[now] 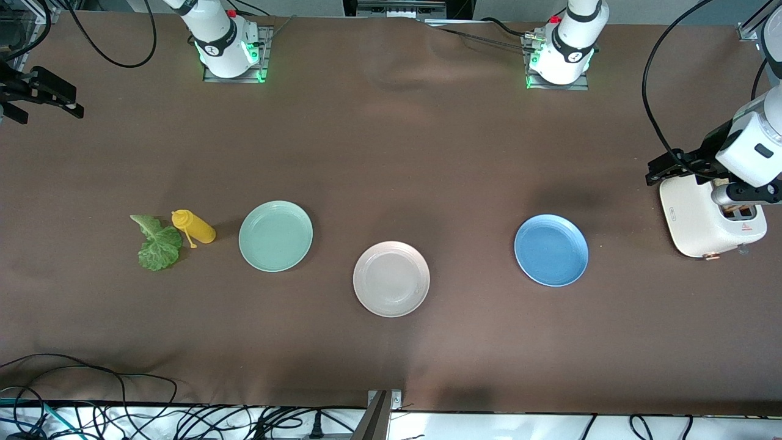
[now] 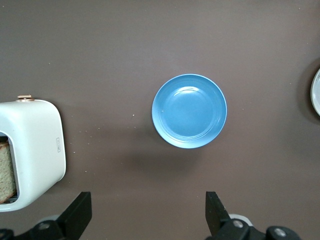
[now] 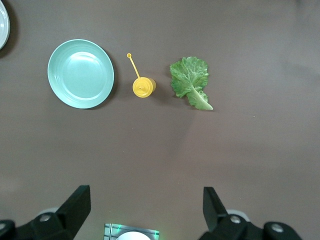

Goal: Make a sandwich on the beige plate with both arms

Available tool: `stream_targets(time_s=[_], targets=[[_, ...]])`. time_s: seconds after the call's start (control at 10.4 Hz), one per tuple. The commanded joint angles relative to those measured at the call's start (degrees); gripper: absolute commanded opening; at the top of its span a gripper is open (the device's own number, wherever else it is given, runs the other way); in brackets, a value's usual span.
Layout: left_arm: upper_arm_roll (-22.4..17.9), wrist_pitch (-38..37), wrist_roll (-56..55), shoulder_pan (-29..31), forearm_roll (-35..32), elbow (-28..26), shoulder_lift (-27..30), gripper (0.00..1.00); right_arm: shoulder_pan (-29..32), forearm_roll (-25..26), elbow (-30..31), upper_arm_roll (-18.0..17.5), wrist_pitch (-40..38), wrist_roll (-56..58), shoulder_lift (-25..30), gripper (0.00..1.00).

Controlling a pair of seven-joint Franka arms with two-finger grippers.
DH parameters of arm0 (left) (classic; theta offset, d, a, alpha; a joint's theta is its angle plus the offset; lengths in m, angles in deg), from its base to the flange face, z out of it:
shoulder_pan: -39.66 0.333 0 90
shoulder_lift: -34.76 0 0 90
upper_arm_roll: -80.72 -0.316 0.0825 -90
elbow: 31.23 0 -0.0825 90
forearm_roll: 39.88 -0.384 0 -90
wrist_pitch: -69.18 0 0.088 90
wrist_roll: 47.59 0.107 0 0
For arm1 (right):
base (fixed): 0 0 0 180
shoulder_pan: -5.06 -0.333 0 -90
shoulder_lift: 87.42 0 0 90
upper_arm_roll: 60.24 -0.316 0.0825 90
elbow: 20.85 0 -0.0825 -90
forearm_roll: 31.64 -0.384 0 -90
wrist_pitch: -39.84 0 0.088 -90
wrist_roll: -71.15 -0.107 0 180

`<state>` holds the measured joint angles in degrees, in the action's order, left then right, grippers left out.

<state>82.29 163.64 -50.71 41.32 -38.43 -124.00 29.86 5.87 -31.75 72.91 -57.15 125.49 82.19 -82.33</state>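
Beige plate [image 1: 391, 278] flat, round, rim up

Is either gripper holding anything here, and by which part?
Nothing is held. The left gripper and right gripper are both open over bare table.

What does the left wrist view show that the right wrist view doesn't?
Only the left wrist view shows the blue plate and the white toaster with a slice of toast in its slot, plus the open left gripper. Only the right wrist view shows the mint-green plate, the yellow squeeze bottle, the lettuce leaf and the open right gripper. Both share the brown tabletop.
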Motion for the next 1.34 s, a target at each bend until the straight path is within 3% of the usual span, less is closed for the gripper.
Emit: stream_targets(time_s=[0.0, 1.25], targets=[[0.01, -0.42, 1.36, 0.62, 1.36, 0.92, -0.55, 1.0, 0.25, 0.64, -1.47, -0.27, -1.27, -0.49, -0.52, 1.0], [0.1, -0.33, 1.45, 0.09, 1.36, 0.92, -1.08, 1.0, 0.25, 1.51, -1.82, -0.45, -1.27, -0.49, -0.52, 1.0]])
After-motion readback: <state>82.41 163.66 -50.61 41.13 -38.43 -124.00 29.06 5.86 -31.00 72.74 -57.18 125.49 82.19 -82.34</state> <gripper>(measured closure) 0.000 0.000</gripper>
